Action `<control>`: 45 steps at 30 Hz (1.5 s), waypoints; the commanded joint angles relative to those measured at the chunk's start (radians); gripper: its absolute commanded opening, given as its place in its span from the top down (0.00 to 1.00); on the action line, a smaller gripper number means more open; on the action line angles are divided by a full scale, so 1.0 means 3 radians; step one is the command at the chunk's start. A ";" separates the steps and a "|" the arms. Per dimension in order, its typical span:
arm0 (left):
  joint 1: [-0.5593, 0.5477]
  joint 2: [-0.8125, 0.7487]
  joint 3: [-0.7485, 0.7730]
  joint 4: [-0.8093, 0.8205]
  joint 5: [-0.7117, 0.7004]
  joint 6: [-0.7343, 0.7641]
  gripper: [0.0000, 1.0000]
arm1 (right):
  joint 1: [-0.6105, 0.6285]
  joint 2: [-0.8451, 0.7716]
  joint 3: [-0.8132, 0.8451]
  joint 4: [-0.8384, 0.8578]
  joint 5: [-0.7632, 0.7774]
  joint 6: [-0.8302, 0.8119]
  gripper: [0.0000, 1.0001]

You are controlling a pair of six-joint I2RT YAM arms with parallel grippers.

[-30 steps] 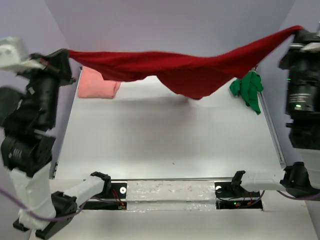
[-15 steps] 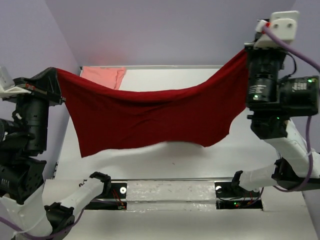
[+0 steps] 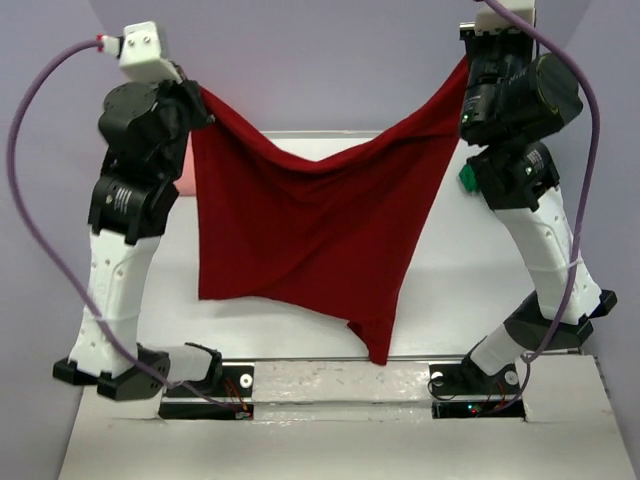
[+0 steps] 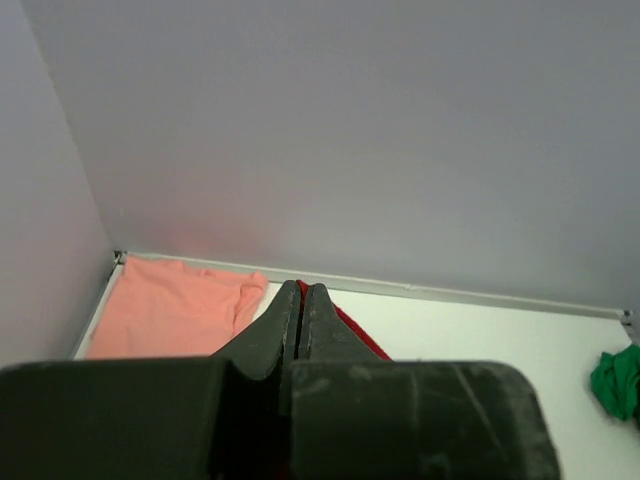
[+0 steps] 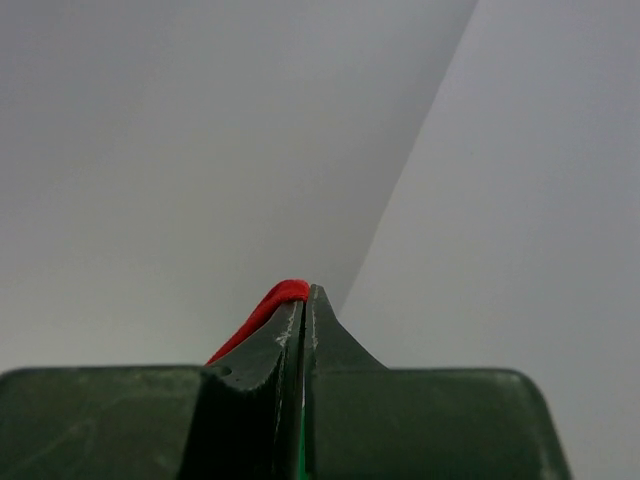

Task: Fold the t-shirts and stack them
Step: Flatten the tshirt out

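The red shirt hangs in the air, spread between the left end effector and the right end effector. Each is pinched tight on one top corner. The top edge sags in a V between them.

The grips are the first risk. In the right wrist view only a thin lip of red shows at the closed tips, so a sharp pull outward could probably strip that corner free. The hang is also lopsided. The left lower corner sits higher, while a pointed tail on the right droops toward the near edge, close to the bases. If lowered as it hangs, the tail would likely land first and bunch under the rest, or catch on the mounts there. Whether it already touches the desk I cannot tell.

The pink shirt lies in the far left corner and the green shirt at the far right. Dragging the red cloth far could rumple either.

The walls stand close on the left, right and far sides, and both arms are raised near them. The cables loop outward. The freest room seems to be the middle of the desk, though the hanging shirt hides much of it.
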 commanded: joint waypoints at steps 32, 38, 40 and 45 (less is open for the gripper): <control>-0.0216 -0.0588 0.0090 0.0194 -0.0650 0.0443 1.00 | 0.0523 -0.1450 -0.1273 0.0838 0.0316 -0.0688 1.00; -0.0344 -0.0558 0.0070 0.0138 -0.0768 0.0454 1.00 | 0.0640 -0.1400 -0.1222 0.0941 0.0362 -0.0832 1.00; -0.0339 -0.0522 0.0050 0.0132 -0.0773 0.0449 1.00 | 0.0640 -0.1359 -0.1247 0.0946 0.0373 -0.0817 1.00; -0.0344 -0.0461 -0.0011 0.0158 -0.0839 0.0449 1.00 | 0.0595 -0.1241 -0.1232 0.0946 0.0316 -0.0720 1.00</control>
